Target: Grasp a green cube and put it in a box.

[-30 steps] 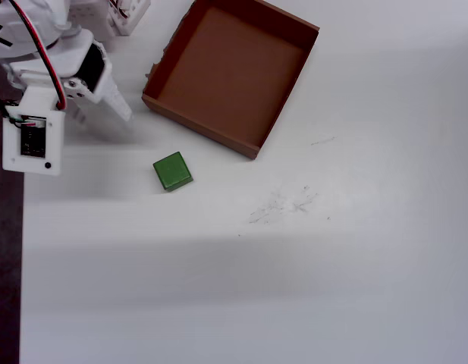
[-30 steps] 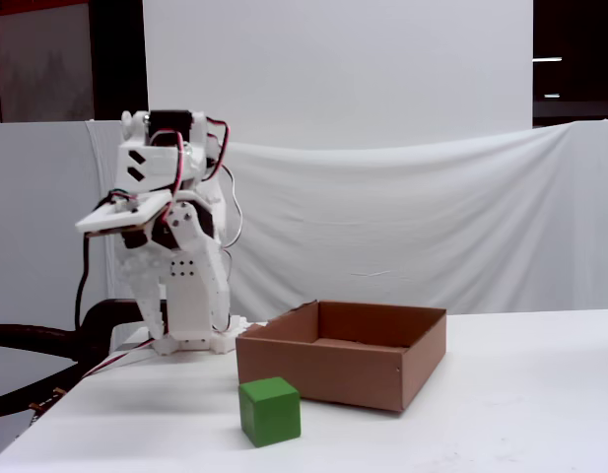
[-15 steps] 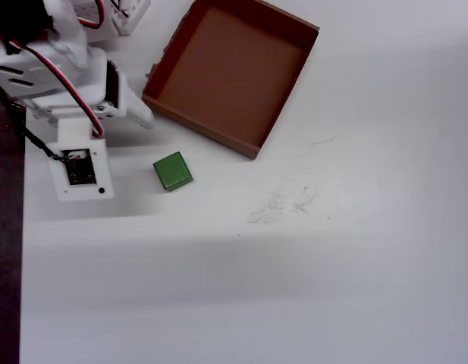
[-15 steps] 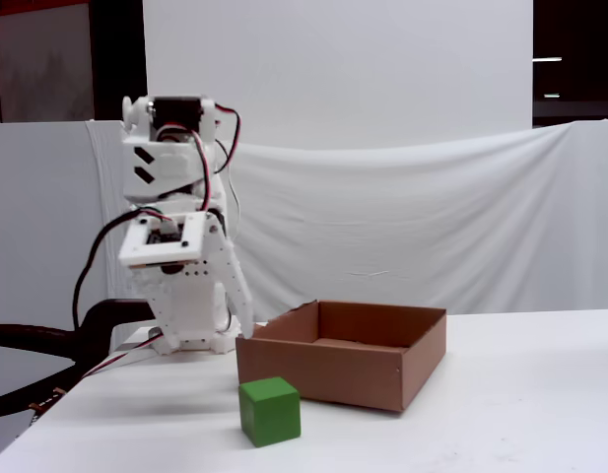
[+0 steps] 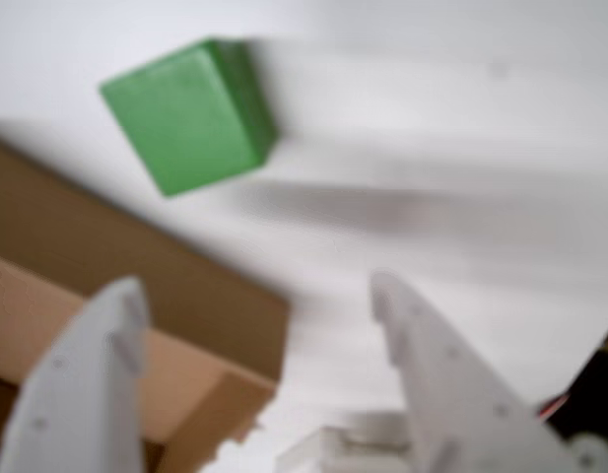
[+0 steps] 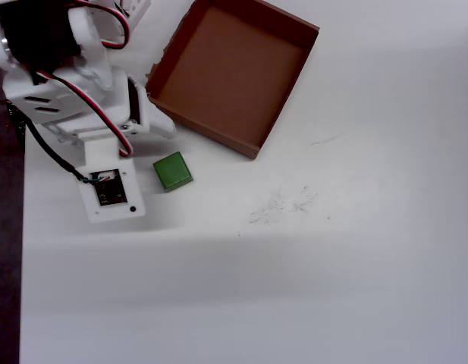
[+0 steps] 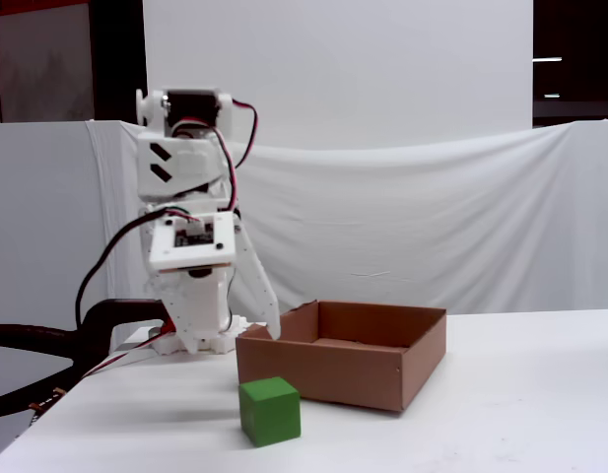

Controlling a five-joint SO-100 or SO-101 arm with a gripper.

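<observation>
The green cube (image 5: 190,113) lies on the white table, just outside the box's near corner. In the overhead view the cube (image 6: 172,171) is below the left corner of the box (image 6: 230,72). In the fixed view the cube (image 7: 270,411) stands in front of the box (image 7: 363,374). The box is a shallow brown cardboard tray and holds nothing. My gripper (image 5: 254,286) is open and empty. It hangs above the table beside the box's corner (image 5: 136,266) and short of the cube. In the fixed view it (image 7: 235,337) points down, its fingers spread.
The table's left edge borders a dark area (image 6: 6,227). Red and black wires (image 6: 82,83) run along the arm. Faint scuff marks (image 6: 283,203) lie on the table right of the cube. A white cloth (image 7: 402,217) hangs behind the table.
</observation>
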